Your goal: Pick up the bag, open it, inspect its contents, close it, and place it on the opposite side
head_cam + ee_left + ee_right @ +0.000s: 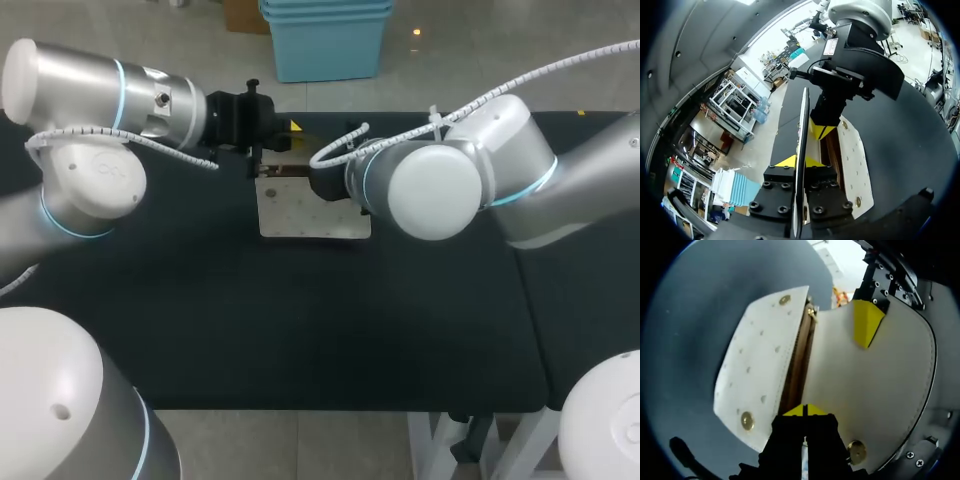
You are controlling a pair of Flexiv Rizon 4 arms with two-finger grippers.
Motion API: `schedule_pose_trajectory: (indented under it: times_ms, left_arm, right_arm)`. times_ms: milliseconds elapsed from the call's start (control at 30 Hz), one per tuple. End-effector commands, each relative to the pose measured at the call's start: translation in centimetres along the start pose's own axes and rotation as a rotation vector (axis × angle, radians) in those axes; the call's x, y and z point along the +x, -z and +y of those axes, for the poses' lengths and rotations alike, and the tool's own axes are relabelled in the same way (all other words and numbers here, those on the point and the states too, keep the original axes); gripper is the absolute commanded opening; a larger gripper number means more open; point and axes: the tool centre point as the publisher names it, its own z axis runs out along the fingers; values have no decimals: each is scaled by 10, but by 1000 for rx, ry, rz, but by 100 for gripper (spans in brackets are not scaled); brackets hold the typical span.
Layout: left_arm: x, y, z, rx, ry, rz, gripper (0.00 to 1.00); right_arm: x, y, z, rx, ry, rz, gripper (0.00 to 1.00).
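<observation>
Toward the far middle of the black tabletop (pixel 300 320) lies the cream leather flap bag (pixel 300 215), between our two arms. Its flap (pixel 880 390) is lifted upright off the studded front panel.

Left end effector (pixel 801 161): pinching the flap's free edge, one yellow tip on each face. Right end effector (pixel 805 411): tips pressed together at the bag's rim, where the flap meets the mouth. We judge it is gripping the bag there.

Step in hand, as we read it: opening for inspection. To do it well, we would hold the flap high and taut with the left arm and steady the rim with the right. The mouth should then be eased apart gently, so the bag body stays on the tabletop. Turning the opening toward a wrist camera would help.

Hard to make out:
- The brown lining (pixel 797 360) shows only as a narrow strip, and the contents are not visible.
- From the head view, our right wrist covers its own end effector and part of the bag.
- Three brass snaps (pixel 746 420) show, but we cannot see the matching half of one.
</observation>
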Motion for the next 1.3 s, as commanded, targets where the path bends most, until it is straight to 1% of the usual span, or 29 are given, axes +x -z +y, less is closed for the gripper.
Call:
schedule_pose_trajectory:
  times_ms: [33, 433, 633, 833, 1100, 1300]
  left_arm:
    - [2, 1, 1, 12, -1, -17, 0]
    - [3, 1, 3, 7, 13, -37, 0]
    - [4, -1, 4, -4, 19, -49, 0]
    - [6, -3, 5, -12, 25, -66, 0]
    - [9, -4, 6, -34, 26, -79, 0]
    - [7, -3, 6, -33, 38, -88, 0]
  right_arm:
    - [4, -5, 0, -1, 4, -218, 0]
    - [19, -2, 7, 2, 25, -117, 0]
    - [18, 1, 10, 13, 52, -69, 0]
    - [13, 3, 11, 33, 43, -69, 0]
    - [13, 4, 12, 36, 43, -51, 0]
    - [21, -2, 11, 37, 50, -6, 0]
